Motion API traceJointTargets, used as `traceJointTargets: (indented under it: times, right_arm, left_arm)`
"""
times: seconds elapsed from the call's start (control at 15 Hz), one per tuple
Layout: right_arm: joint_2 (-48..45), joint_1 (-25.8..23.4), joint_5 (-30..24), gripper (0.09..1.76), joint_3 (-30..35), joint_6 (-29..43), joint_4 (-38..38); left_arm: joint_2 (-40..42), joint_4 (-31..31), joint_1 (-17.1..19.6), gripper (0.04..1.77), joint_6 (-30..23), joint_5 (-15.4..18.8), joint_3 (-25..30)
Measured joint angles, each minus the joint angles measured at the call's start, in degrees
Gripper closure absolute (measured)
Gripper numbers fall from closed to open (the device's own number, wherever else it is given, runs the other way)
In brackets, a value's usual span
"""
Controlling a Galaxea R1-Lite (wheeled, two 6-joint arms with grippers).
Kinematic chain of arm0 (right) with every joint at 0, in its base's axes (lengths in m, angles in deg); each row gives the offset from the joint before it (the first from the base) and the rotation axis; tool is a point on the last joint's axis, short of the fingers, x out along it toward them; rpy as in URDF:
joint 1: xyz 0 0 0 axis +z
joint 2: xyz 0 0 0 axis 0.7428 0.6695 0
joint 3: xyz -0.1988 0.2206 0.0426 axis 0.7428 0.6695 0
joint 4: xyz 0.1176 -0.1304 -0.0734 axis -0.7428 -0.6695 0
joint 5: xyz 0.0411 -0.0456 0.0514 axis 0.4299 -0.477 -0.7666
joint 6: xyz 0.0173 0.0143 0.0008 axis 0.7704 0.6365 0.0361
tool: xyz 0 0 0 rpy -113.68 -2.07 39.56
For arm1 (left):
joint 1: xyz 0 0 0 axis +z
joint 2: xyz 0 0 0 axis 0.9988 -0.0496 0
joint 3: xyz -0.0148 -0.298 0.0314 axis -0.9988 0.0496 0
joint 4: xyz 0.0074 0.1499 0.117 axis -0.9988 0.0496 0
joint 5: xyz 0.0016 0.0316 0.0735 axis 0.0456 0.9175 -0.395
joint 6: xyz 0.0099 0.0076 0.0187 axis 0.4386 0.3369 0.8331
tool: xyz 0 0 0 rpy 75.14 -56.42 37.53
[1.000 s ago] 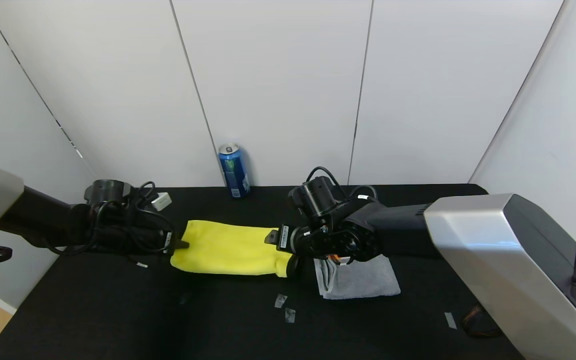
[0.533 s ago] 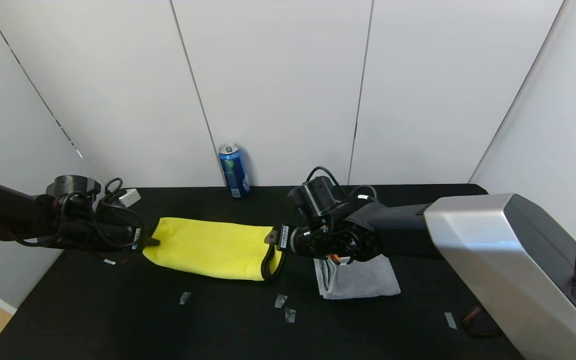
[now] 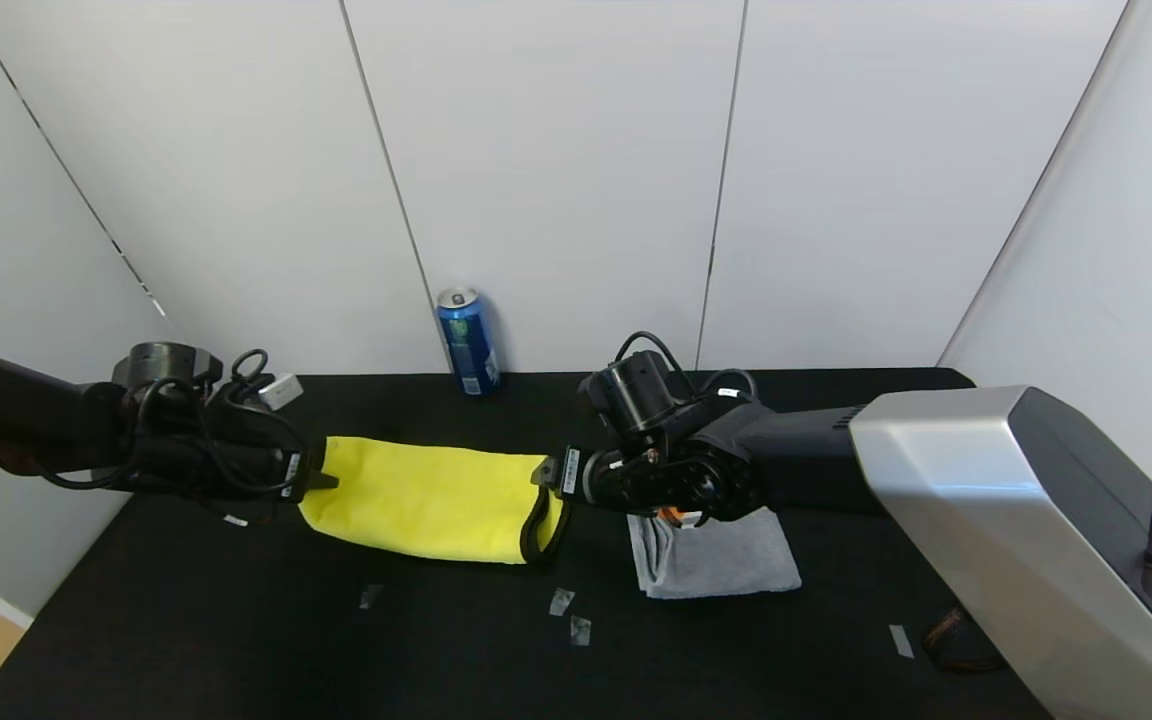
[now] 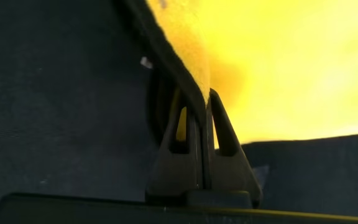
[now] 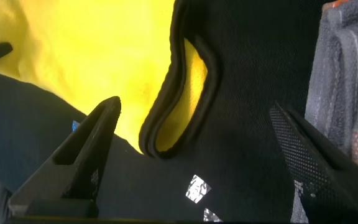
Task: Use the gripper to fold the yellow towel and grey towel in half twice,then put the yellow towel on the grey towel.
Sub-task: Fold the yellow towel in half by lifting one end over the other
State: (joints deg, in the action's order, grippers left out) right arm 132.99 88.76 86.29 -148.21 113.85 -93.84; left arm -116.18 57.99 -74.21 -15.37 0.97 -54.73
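Note:
The yellow towel (image 3: 426, 497), folded into a long strip, lies on the black table (image 3: 236, 630) between my two grippers. My left gripper (image 3: 321, 482) is shut on its left edge; in the left wrist view the fingers (image 4: 197, 106) pinch the black-trimmed yellow cloth (image 4: 278, 62). My right gripper (image 3: 544, 474) is open at the towel's right end. In the right wrist view (image 5: 191, 115) the black-trimmed end (image 5: 179, 118) lies loose on the table between the spread fingers. The grey towel (image 3: 721, 558), folded small, lies under my right arm, and its edge shows in the right wrist view (image 5: 347, 81).
A blue can (image 3: 467, 342) stands at the back by the white wall. Bits of tape (image 3: 561, 601) lie on the table in front of the towels. A cable (image 3: 951, 640) lies at the front right. The table's edge runs along the left.
My left gripper pulled the yellow towel leftwards, stretching it, then came back a little to the right. The right end slipped out of my right gripper and now lies on the table.

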Motion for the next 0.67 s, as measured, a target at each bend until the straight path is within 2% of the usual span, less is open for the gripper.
traceJointTargets:
  times: [0.2, 0.27, 0.67]
  right_arm:
    - [-0.02, -0.74, -0.13, 0.14, -0.05, 0.46, 0.02]
    - [-0.02, -1.11, -0.3, 0.14, -0.07, 0.6, 0.02]
    - [0.13, -2.86, -0.2, 0.14, 0.0, 2.76, 0.33]
  left_arm:
    - [3.61, 0.02, -4.22, 1.71, 0.83, -0.9, 2.89]
    - [5.23, 0.05, -6.03, 1.71, 1.04, -2.3, 3.75]
    - [12.68, 0.13, -17.74, 1.71, 1.26, -14.84, 6.25]
